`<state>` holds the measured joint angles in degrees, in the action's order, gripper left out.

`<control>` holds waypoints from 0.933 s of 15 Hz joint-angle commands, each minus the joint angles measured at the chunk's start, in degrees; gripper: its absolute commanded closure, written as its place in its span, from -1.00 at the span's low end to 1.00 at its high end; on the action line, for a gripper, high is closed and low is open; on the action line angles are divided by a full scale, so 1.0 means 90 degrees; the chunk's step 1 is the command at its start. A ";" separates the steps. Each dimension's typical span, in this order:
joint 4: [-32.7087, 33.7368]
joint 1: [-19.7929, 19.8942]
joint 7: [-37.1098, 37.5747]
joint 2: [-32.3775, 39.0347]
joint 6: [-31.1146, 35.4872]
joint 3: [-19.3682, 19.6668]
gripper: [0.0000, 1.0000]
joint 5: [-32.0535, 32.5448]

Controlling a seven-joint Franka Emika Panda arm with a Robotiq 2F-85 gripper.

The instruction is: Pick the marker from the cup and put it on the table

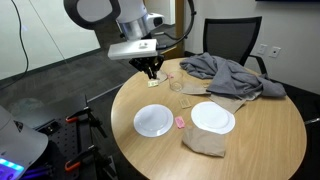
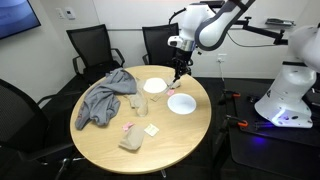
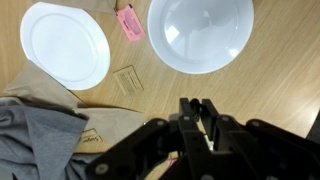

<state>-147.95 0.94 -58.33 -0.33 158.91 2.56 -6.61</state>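
My gripper [image 1: 152, 70] hangs above the far-left part of the round light wood table [image 1: 262, 140], a short way left of the small clear cup [image 1: 176, 85]. In the wrist view the gripper [image 3: 196, 106] has its fingers close together with a thin dark marker [image 3: 195, 102] end-on between the tips. In an exterior view the gripper [image 2: 178, 72] is above the table's far edge [image 2: 170, 135], beside the plates. The cup does not show in the wrist view.
Two white plates [image 1: 153, 120] [image 1: 212, 117] lie on the table with a small flat pink thing [image 1: 179, 121] between them. A grey cloth [image 1: 228, 72] lies at the back and a tan cloth [image 1: 205, 143] at the front. Black office chairs [image 1: 230, 38] stand round the table.
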 commanded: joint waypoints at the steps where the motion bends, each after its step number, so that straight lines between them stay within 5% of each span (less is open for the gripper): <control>1: -0.0028 -0.0018 0.0143 0.0355 0.0431 -0.0123 0.92 -0.0276; 5: -0.0090 -0.0035 0.0975 0.0569 0.0715 -0.0291 0.92 0.0042; 8: -0.0190 -0.0175 0.2577 0.0605 0.1174 -0.0193 0.92 0.0957; 14: 0.0102 -0.1647 0.5804 0.0601 0.0908 0.1748 0.92 0.3738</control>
<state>-148.20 -8.23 -17.31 5.79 168.56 11.99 18.57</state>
